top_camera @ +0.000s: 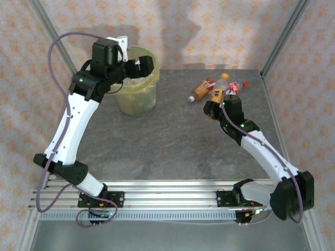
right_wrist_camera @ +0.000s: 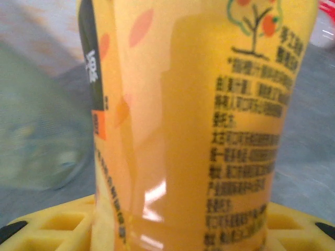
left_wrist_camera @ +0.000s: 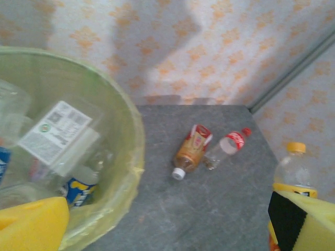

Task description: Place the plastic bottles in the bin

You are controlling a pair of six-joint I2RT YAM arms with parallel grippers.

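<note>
Left gripper [top_camera: 140, 65]: jaws wide apart, empty, over the right part of the bin [top_camera: 149, 99], which stands at the table's [top_camera: 172, 136] far left and holds several bottles [left_wrist_camera: 52, 133]. Right gripper [top_camera: 215, 104]: closed around the upright orange bottle [top_camera: 216, 95] at far right, a pad against each of its sides. Loose stock: brown bottle [top_camera: 201, 89] and clear bottle [top_camera: 235, 87], both lying flat just beyond that gripper, near each other, well apart from the bin.
</note>
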